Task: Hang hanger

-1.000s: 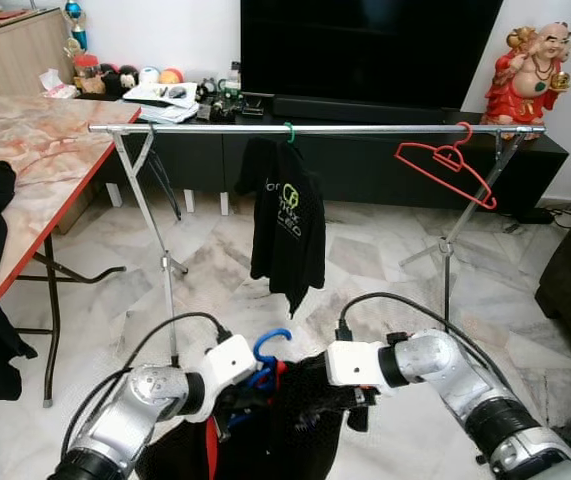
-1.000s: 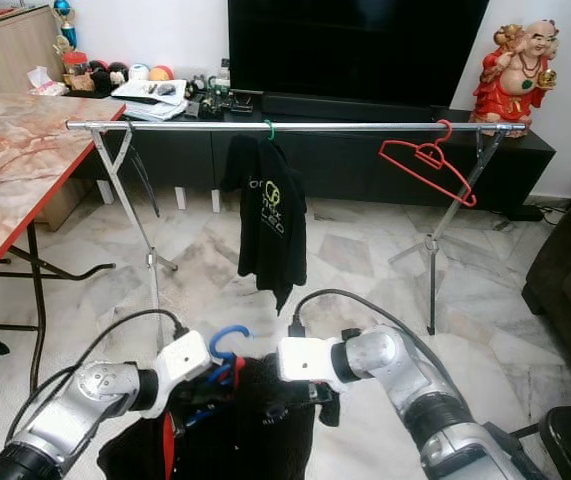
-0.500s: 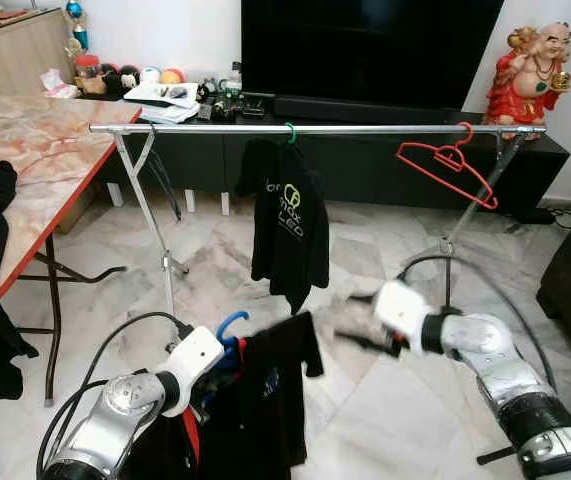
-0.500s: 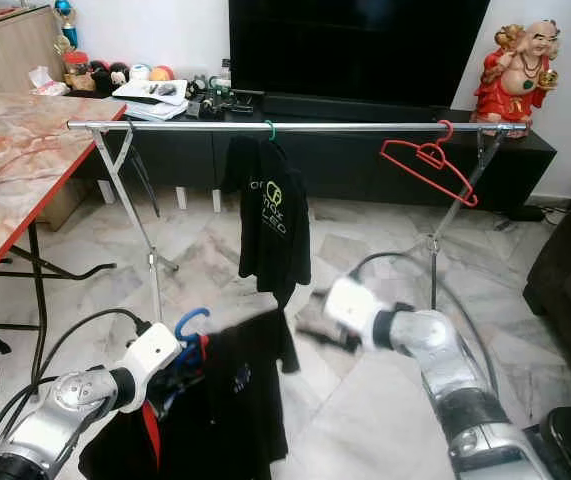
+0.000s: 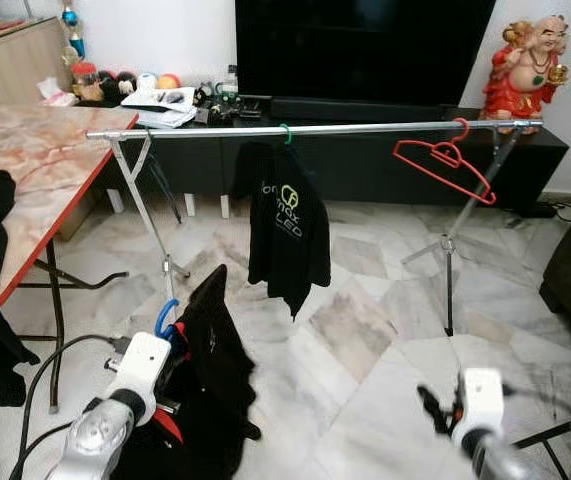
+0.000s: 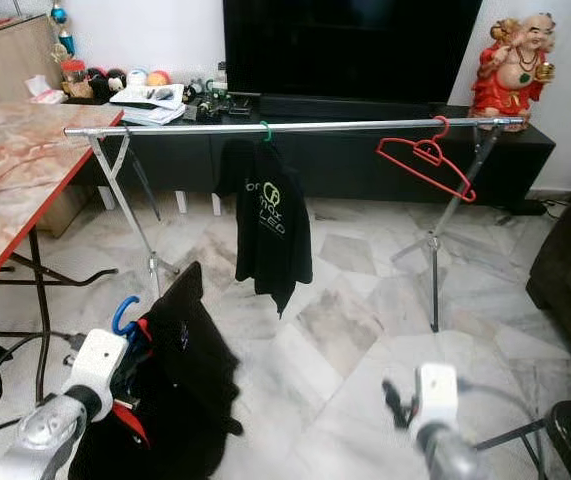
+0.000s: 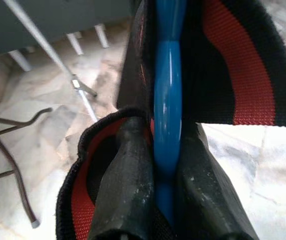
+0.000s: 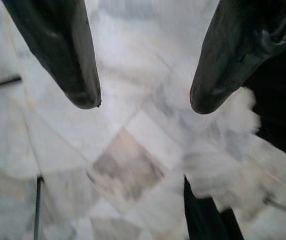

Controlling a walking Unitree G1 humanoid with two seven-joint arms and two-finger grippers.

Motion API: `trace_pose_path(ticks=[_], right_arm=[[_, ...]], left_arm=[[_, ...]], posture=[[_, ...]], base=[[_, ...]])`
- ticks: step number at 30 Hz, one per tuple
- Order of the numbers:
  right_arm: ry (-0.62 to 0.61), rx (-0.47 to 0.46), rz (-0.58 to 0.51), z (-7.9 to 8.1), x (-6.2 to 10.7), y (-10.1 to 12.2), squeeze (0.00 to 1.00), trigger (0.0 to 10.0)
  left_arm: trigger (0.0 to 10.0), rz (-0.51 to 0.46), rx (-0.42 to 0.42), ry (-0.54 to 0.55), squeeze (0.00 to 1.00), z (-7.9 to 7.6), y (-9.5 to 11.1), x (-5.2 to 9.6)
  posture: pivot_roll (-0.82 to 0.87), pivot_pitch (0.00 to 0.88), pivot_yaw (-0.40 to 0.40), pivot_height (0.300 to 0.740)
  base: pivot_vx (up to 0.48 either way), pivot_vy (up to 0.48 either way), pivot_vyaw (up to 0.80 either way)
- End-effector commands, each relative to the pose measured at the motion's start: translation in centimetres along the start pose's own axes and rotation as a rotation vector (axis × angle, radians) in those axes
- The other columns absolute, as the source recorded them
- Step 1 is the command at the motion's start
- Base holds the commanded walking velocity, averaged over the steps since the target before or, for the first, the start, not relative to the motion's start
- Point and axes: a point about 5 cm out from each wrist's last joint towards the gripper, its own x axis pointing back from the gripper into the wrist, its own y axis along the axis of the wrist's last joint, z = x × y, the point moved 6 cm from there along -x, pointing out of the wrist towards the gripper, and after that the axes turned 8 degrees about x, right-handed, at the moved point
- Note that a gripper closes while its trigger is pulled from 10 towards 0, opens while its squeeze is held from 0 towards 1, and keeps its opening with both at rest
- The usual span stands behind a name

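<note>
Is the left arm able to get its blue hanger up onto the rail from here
Probably yes. The left gripper grips the blue hanger in front of the rail, and the bar, left of the hung shirt, looks free.

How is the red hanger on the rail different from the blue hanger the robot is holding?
The red hanger is bare; the blue hanger carries a black garment with red trim. The red one is hooked on the metal rail and hangs tilted; the blue one is off the rail, clamped in the left end effector. Both have curved hooks.
</note>
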Motion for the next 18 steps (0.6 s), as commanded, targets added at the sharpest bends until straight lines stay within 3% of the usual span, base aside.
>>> trace_pose_path(ticks=[1, 2, 3, 8, 13, 18], right_arm=[[-0.044, -0.027, 0.073, 0.2, 0.4, -2.4, 0.00, 10.0], [-0.073, -0.068, 0.118, 0.4, 0.9, -4.0, 0.00, 10.0], [-0.073, -0.068, 0.118, 0.4, 0.9, -4.0, 0.00, 10.0], [-0.093, -0.134, 0.251, 1.7, 2.4, -8.5, 0.00, 10.0], [-0.071, -0.123, 0.304, 2.6, 3.2, -10.3, 0.00, 10.0], [-0.068, -0.129, 0.308, 2.2, 3.5, -10.7, 0.00, 10.0]], left_arm=[[10.0, -0.076, 0.027, 0.059, 0.00, 1.1, 1.2, 0.8], [10.0, -0.070, 0.039, 0.086, 0.00, 1.5, 0.8, 1.4], [10.0, -0.070, 0.039, 0.086, 0.00, 1.5, 0.8, 1.4], [10.0, -0.034, 0.061, 0.141, 0.00, 2.1, -1.0, 3.9], [10.0, 0.003, 0.087, 0.141, 0.00, 1.9, -2.5, 5.8], [10.0, 0.028, 0.078, 0.131, 0.00, 1.8, -3.3, 7.1]], posture=[[0.05, 0.000, 0.005, 0.740], [0.05, 0.000, 0.007, 0.740], [0.05, 0.000, 0.007, 0.740], [0.06, 0.000, 0.016, 0.740], [0.07, 0.000, 0.018, 0.740], [0.07, 0.000, 0.015, 0.740]], base=[[0.000, 0.000, 0.00], [0.000, 0.000, 0.00], [0.000, 0.000, 0.00], [0.000, 0.000, 0.00], [0.000, 0.000, 0.00], [0.000, 0.000, 0.00]])
